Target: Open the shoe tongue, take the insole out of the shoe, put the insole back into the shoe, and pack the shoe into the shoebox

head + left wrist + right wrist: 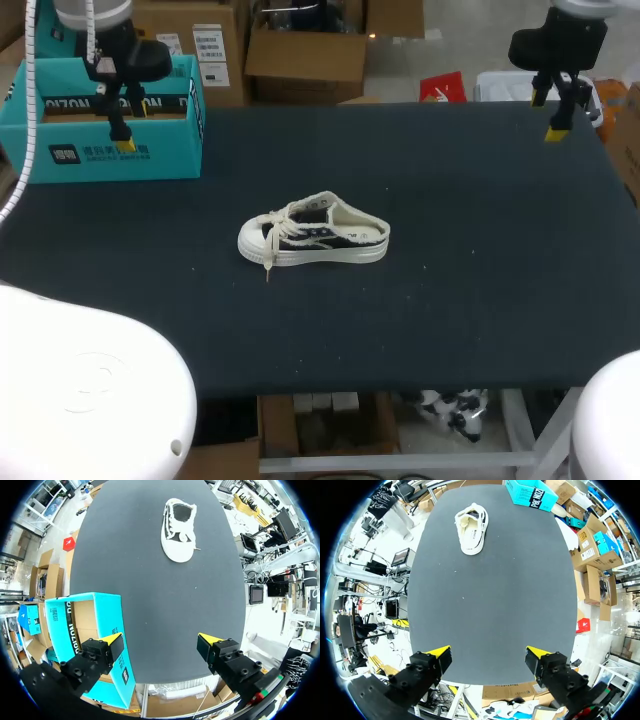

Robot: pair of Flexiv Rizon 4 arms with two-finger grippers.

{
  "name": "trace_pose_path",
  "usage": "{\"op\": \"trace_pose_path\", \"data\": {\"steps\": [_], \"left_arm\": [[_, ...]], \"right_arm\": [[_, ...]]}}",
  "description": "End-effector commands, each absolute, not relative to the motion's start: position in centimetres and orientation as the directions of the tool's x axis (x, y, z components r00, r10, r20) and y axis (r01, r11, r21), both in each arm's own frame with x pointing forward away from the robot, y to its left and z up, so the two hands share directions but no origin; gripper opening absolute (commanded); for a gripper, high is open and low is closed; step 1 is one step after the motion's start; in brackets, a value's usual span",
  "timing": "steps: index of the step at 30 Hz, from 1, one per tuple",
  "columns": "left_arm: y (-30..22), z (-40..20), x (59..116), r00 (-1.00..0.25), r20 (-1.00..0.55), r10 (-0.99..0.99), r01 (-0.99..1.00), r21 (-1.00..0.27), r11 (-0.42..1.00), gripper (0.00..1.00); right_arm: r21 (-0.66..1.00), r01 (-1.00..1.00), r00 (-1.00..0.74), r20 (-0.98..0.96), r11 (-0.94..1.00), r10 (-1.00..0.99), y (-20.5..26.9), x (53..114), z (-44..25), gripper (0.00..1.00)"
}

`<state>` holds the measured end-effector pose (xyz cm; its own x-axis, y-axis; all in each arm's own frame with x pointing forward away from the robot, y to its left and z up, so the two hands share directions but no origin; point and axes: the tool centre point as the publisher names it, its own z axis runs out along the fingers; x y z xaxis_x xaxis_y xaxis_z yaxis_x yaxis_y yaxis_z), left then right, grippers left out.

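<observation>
1. Left gripper (pixel 162 640): fingers spread wide, gripping nothing. It hangs above the table's (pixel 450 300) far left corner. One yellow tip is over the box (pixel 170 150), the other over bare table just beside it.
2. Right gripper (pixel 489 652): also wide open and holding nothing. It hangs above the table's far right corner, well apart from everything else.
3. Box: teal, at the far left of the table, top open. The left wrist view shows brown cardboard on the inside walls. The part of the interior in view holds nothing I can make out.
4. Shoe (pixel 315 238): near mid-table, upright on its white sole, well apart from the box and both grippers. Dark sides, cream laces lying loose, one lace end trailing onto the table by the toe. Toe points to the robot's left.
5. Shoe opening: pale inside; I cannot tell the insole from the lining.
</observation>
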<state>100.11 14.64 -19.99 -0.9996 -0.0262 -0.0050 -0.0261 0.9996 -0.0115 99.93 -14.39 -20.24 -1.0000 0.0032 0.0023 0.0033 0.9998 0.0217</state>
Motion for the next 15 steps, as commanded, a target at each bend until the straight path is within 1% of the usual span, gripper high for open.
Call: {"op": "trace_pose_path", "data": {"steps": [1,5,8,12,13,15], "left_arm": [[13.5,-20.3,99.7,-0.992,-0.023,-0.127,-0.127,-0.02,0.992,1.0],[11.7,-20.7,98.4,-0.966,-0.012,-0.26,-0.259,-0.01,0.966,1.0],[10.3,-20.8,97.3,-0.93,0.008,-0.368,-0.368,-0.05,0.928,1.0],[9.6,-21.2,96.6,-0.868,0.008,-0.497,-0.496,-0.062,0.866,1.0],[9.5,-21.2,96.4,-0.841,0.02,-0.541,-0.541,-0.068,0.838,1.0],[9.2,-21.3,96.1,-0.827,0.042,-0.56,-0.562,-0.086,0.823,1.0]], "right_arm": [[0.123,0.019,-1.0,-0.009,0.992,0.02,-13.9,99.3,-21.3,1.0],[0.181,0.045,-0.999,0.005,0.982,0.045,-11.6,97.8,-23.3,1.0],[0.26,0.048,-0.999,0.001,0.965,0.049,-9.6,96.6,-24.5,1.0],[0.303,0.061,-0.998,0.003,0.951,0.063,-7.2,95.6,-25.9,1.0],[0.345,0.061,-0.998,0.0,0.937,0.064,-6.4,95.2,-26.3,1.0],[0.347,0.066,-0.998,0.008,0.935,0.067,-5.2,94.7,-27.0,1.0]]}}
